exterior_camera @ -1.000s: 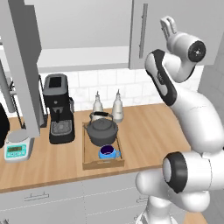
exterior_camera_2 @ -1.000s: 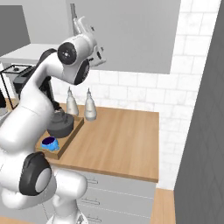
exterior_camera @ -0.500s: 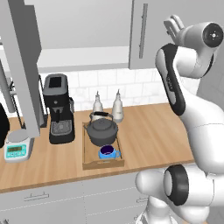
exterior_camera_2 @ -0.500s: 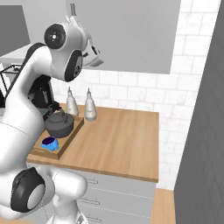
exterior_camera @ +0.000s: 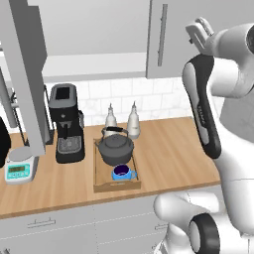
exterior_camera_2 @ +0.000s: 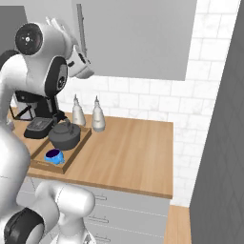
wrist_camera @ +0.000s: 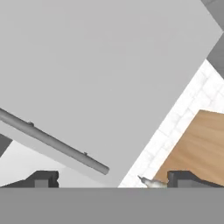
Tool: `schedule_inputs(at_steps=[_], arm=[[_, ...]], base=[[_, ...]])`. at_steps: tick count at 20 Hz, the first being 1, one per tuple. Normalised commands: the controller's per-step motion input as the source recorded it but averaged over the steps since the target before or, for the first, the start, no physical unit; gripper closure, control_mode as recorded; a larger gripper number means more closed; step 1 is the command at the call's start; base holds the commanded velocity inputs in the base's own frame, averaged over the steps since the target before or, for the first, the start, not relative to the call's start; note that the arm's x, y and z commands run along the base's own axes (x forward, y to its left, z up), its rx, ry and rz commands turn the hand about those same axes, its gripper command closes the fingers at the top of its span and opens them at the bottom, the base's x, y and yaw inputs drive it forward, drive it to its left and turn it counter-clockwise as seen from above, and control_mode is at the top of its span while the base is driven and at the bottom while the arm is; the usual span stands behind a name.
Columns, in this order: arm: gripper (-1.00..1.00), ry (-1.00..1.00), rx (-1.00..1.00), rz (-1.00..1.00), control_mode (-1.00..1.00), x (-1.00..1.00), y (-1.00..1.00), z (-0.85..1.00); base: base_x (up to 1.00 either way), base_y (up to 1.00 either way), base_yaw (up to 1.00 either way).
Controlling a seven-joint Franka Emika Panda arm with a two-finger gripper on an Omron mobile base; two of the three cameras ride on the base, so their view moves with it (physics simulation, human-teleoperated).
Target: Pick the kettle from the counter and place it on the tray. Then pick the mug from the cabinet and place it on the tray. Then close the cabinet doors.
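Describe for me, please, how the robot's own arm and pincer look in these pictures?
The arm is made of glossy white, rounded segments joined by dark grey joints; a long dark band runs along one link, and a round dark cap closes a joint. The pincer ends in two small, blocky dark grey finger tips on a white hand. No cables are visible.

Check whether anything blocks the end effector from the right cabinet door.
Nothing visible does. The end effector is up beside the right door, facing its panel and bar handle in the hand view. Kettle and mug sit far below on the tray.
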Motion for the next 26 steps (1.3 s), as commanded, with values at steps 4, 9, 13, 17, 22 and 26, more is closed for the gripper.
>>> schedule_inputs(at_steps=[4, 9, 13, 17, 22, 26], arm=[[-1.0, -0.03, -0.05, 0.0, -1.0, -0.84, 0.98, -0.27], [-1.0, -0.11, 0.0, 0.0, -1.0, -0.92, 0.79, -0.17], [-1.0, -0.01, -0.02, 0.04, -1.0, -0.52, 0.21, -0.07], [-1.0, -0.06, -0.02, 0.07, -1.0, -0.47, 0.42, -0.21], [-1.0, -0.12, 0.0, 0.01, -1.0, -0.52, 0.41, -0.22], [-1.0, -0.12, 0.0, 0.0, -1.0, -0.62, 0.42, -0.2]], base=[[0.0, 0.0, 0.0], [0.0, 0.0, 0.0], [0.0, 0.0, 0.0], [0.0, 0.0, 0.0], [0.0, 0.0, 0.0], [0.0, 0.0, 0.0]])
